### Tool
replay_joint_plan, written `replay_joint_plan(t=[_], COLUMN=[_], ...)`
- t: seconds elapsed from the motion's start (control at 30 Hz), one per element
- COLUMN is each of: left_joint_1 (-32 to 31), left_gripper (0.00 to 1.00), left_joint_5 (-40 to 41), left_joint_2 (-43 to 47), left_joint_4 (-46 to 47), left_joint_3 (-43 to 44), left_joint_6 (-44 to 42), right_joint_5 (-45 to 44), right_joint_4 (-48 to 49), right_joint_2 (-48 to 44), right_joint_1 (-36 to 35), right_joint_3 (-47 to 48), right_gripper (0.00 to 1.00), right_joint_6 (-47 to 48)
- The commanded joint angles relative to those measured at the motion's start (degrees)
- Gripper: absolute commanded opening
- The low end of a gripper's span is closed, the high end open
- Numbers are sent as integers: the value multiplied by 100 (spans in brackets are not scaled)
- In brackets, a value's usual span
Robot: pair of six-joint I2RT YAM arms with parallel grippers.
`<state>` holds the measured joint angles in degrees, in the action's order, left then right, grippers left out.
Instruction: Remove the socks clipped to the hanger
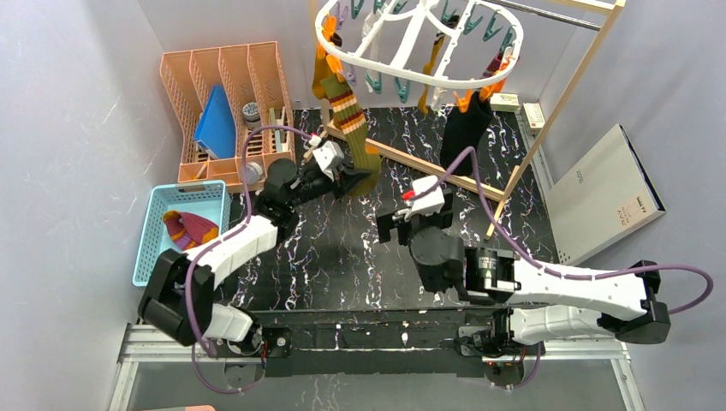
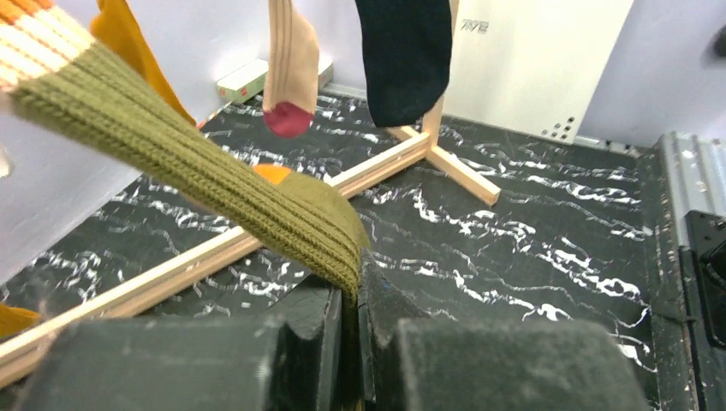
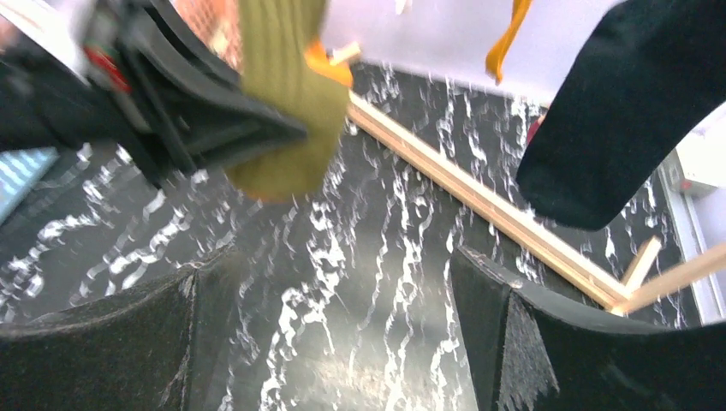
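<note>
Socks (image 1: 345, 107) hang from orange and teal clips on the white oval hanger (image 1: 377, 73), above the far side of the black marbled table (image 1: 342, 257). Only the overhead view shows the hanger and the clips. It also shows a blue basket (image 1: 154, 224) at the left with a maroon striped sock (image 1: 193, 228) lying in it, well apart from the rest.

The left wrist view shows what the overhead one hides. The left gripper (image 2: 349, 300) has its jaws pressed together on the toe end of the olive sock (image 2: 214, 180), which runs up and away at a slant above the wooden frame (image 2: 214, 248).

The right wrist view shows the right gripper (image 3: 342, 291) with its fingers spread wide and nothing between them. It hangs over bare table, with the black sock (image 3: 616, 111) dangling to its upper right and the clamped olive toe to its upper left.
</note>
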<state>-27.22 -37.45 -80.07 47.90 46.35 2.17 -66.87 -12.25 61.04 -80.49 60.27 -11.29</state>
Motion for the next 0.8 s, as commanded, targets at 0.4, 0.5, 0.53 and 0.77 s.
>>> replay_joint_plan(t=[0.4,0.5,0.53,0.77], left_joint_1=[-1109,-1231,-1264,-1447], left_gripper=[0,0,0,0], left_joint_5=[2494,2566,2573,2574], left_joint_2=[1424,1405,1371,1189], left_joint_4=[-1762,-1758,-1756,-1693], left_joint_3=[-1079,-1076,-1068,-1058], left_joint_6=[-652,-598,-584,-451], right_joint_5=[-334,-229,-256,634], right_joint_4=[8436,8578,8204,1971], right_joint_2=[909,1350,1494,2012], right_joint_1=[-891,-719,-525,783], right_joint_3=[185,776,1025,2883], right_gripper=[99,99,99,99], right_joint_6=[6539,6799,6537,2284])
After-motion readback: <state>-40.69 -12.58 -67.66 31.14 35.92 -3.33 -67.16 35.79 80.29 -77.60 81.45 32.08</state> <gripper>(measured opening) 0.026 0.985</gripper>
